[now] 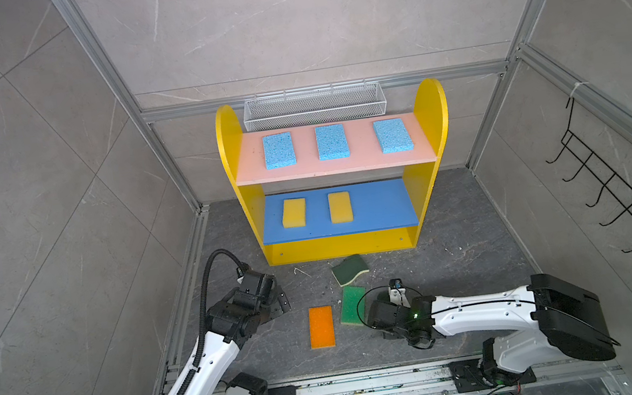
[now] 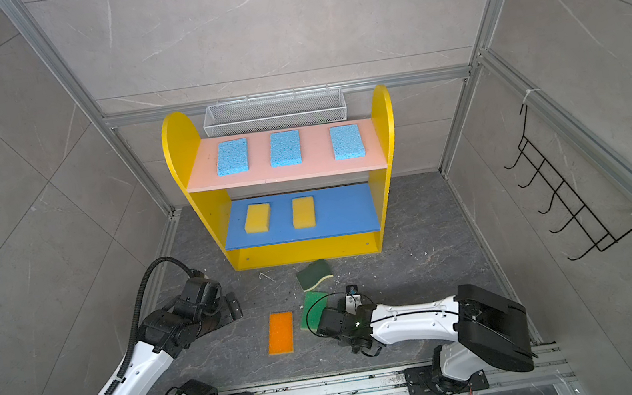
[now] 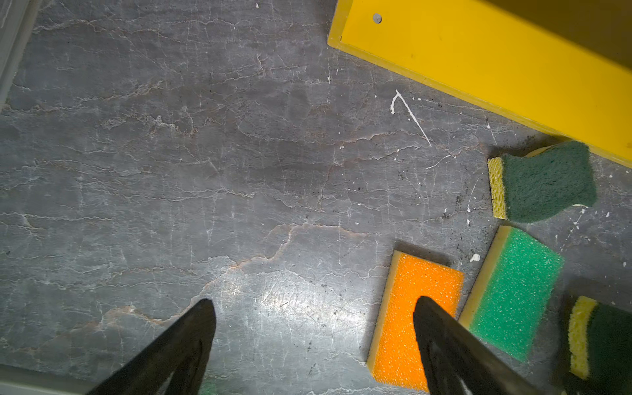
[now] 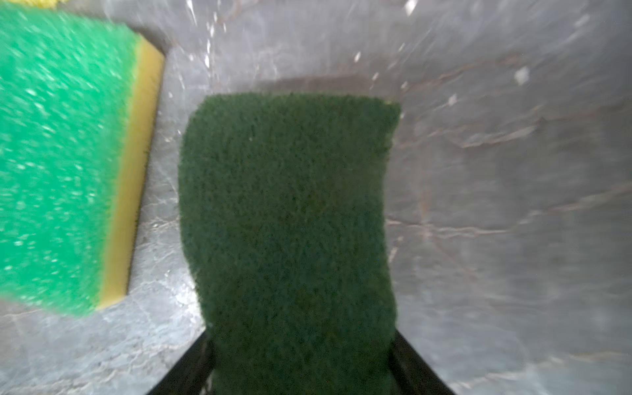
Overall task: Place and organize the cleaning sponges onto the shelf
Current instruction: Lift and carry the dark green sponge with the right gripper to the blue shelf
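The right jaws clench a dark-green sponge (image 4: pixel 287 222) across its width. It shows sharp while the tabletop (image 4: pixel 513 205) beneath blurs, so I judge it carried, just at 4 o'clock of the bright green sponge (image 1: pixel 351 304). The left jaws stand released and empty over bare tabletop at 10 o'clock of the orange sponge (image 1: pixel 321 327), likely to leave the other arm room. On the shelf (image 1: pixel 429 107) at 12 o'clock, three light blue sponges (image 1: pixel 331 141) sit on the pink board (image 1: pixel 359 161) and two yellow sponges (image 1: pixel 340 207) on the blue board (image 1: pixel 382 206). They are sorted by colour, and the blue board's 3 o'clock end is free. A second dark-green sponge (image 1: pixel 350 269) lies by the shelf's foot.
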